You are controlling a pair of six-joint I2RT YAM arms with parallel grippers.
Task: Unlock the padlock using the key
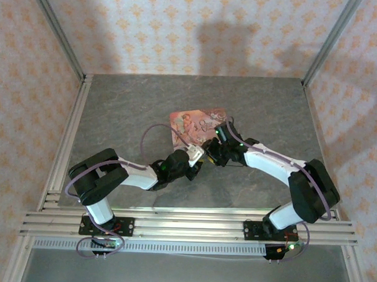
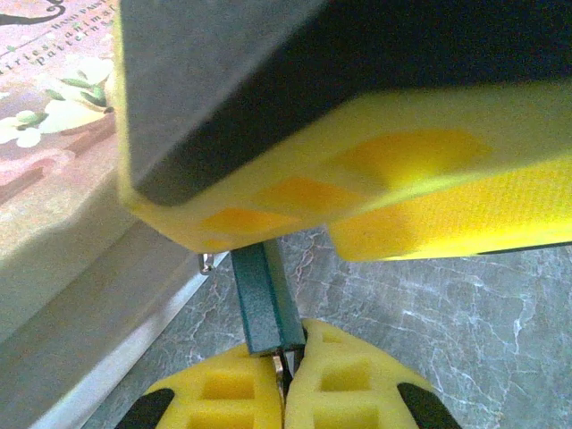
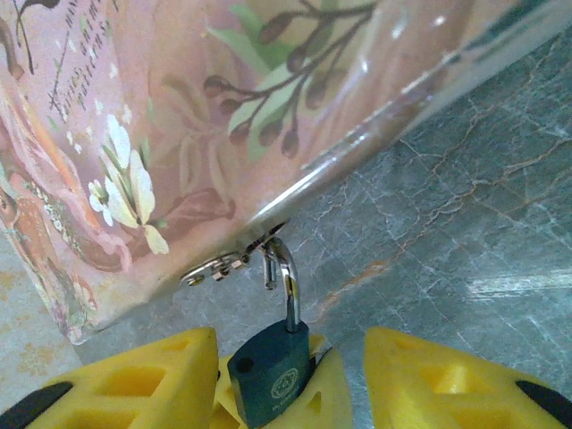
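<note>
Seen from above, my two wrists meet at the near edge of the pink box (image 1: 198,124), which lies at 12 o'clock from them on the counter (image 1: 115,114). In the left wrist view my left jaws are pressed together on a thin silvery sliver, which I take for the key (image 2: 281,365). It goes up at 12 o'clock into the bottom of the padlock (image 2: 262,299), and the box wall stands at 10 o'clock. In the right wrist view my right jaws are spread, with the padlock between them. The 9 o'clock finger is just beside the body and the 3 o'clock finger is apart from it. Here the shackle (image 3: 288,277) hooks the hasp (image 3: 219,265) at 11 o'clock, and its short leg seems to end free above the body, a thing the left view hides. I judge that the turning of the key is the step in hand, perhaps done. The next move calls for a steady hold on the body and for lifting the shackle out of the hasp without bending the key.
</note>
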